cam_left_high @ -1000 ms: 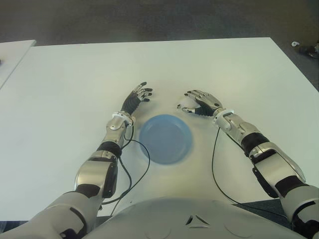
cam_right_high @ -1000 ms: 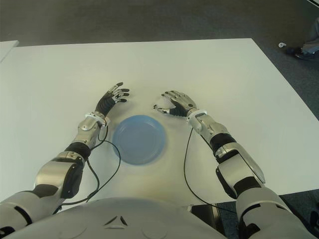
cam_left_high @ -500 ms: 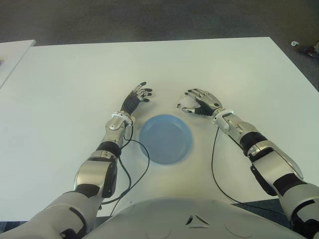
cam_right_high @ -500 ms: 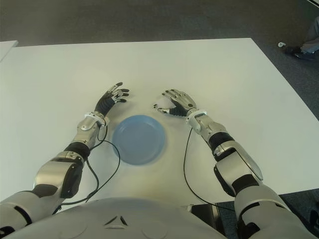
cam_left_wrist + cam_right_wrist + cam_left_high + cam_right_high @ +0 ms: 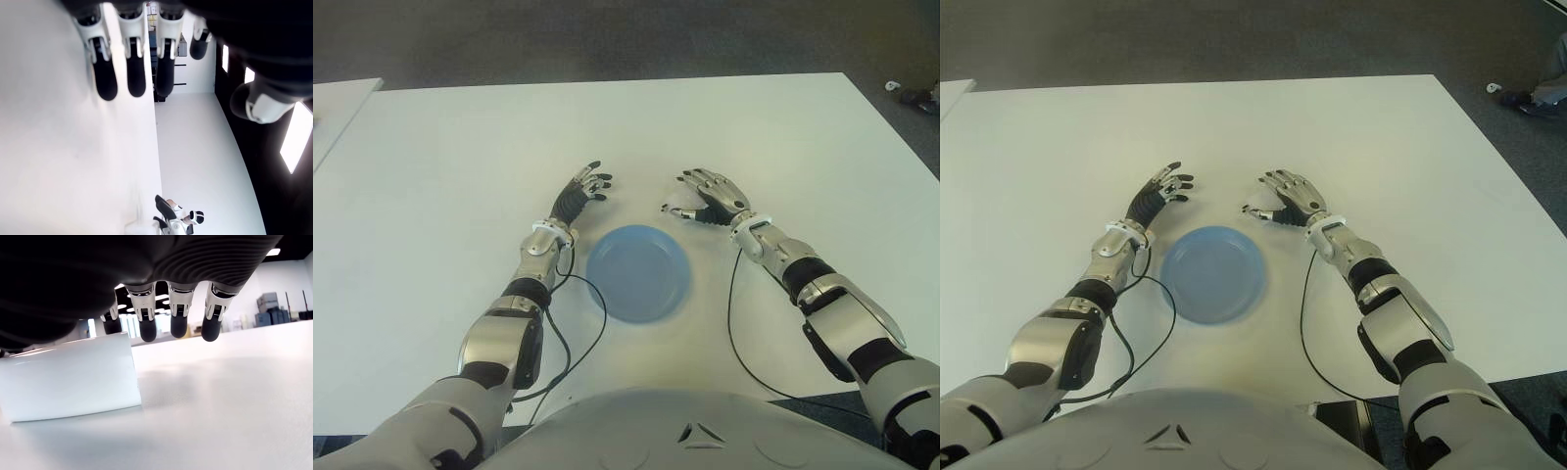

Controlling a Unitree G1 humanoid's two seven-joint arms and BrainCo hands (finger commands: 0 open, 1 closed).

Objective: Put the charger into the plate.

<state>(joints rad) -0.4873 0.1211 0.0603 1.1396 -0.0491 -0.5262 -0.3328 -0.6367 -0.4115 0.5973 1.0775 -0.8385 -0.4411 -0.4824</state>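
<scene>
Both hands hold nothing: my right hand (image 5: pixel 703 197), fingers spread, hovers over the charger (image 5: pixel 68 377) on the bench (image 5: pixel 450 157), just beyond the plate (image 5: pixel 638 272). My left hand (image 5: pixel 582 191) shows open left of the plate.

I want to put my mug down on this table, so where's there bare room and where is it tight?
The table is bare on its far half and at both sides. It is crowded at the near middle: left hand, right hand over the white charger, and the blue plate between the forearms.
</scene>
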